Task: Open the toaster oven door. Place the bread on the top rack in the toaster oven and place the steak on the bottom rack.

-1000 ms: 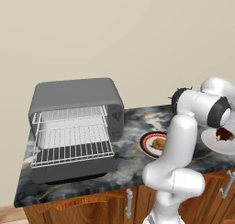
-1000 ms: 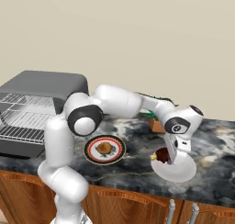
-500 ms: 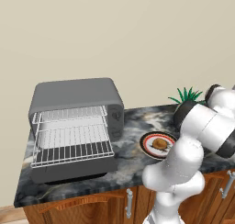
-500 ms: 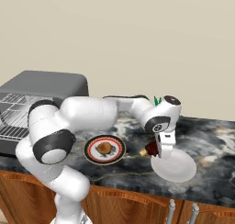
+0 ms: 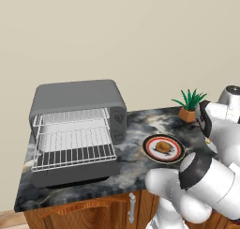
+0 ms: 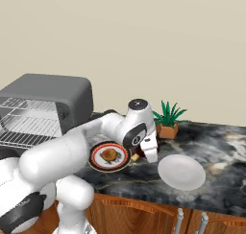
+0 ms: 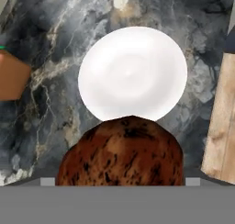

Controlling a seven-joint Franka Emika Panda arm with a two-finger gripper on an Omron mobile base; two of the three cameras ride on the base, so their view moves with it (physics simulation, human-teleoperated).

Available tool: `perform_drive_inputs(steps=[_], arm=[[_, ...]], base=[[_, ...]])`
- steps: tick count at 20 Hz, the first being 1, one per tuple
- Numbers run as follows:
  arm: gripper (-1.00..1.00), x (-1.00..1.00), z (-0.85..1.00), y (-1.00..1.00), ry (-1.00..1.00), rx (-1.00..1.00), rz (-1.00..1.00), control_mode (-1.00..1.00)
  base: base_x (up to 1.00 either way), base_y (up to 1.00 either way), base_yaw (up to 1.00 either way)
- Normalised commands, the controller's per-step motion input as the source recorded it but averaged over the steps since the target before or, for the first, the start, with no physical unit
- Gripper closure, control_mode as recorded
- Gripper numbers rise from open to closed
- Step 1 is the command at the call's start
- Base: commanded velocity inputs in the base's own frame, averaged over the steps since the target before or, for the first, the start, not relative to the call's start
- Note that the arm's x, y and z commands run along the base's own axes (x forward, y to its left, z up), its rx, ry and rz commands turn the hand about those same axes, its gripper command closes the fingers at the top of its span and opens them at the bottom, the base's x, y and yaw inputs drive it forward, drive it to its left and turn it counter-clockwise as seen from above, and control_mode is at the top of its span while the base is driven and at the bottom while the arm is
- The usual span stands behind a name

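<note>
in the hand view we see the steak [image 7: 120, 152] at bottom centre, between the jaws of the gripper [image 6: 142, 154], which holds it on a wide span, beside the white plate [image 7: 132, 71].

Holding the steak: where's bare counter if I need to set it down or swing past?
Bare counter right of the white plate, which is itself empty. Another bare strip between oven and bread plate. Crowded where the gripper holds the steak, between both plates and the plant.
</note>
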Motion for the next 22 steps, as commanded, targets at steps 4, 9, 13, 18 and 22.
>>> perform_drive_inputs(steps=[4, 9, 13, 18, 22], arm=[[1.0, -0.14, 0.4, 0.51, -0.1, -0.12, 0.04, -1.0], [1.0, -0.14, 0.43, 0.5, -0.05, -0.08, 0.05, -1.0], [1.0, -0.12, 0.41, 0.48, -0.02, -0.02, 0.05, -1.0], [1.0, -0.02, 0.37, 0.53, -0.01, -0.01, 0.03, -1.0], [1.0, 0.0, 0.35, 0.52, 0.0, 0.0, 0.05, -1.0]], base=[[0.0, 0.0, 0.0], [0.0, 0.0, 0.0], [0.0, 0.0, 0.0], [0.0, 0.0, 0.0], [0.0, 0.0, 0.0]])
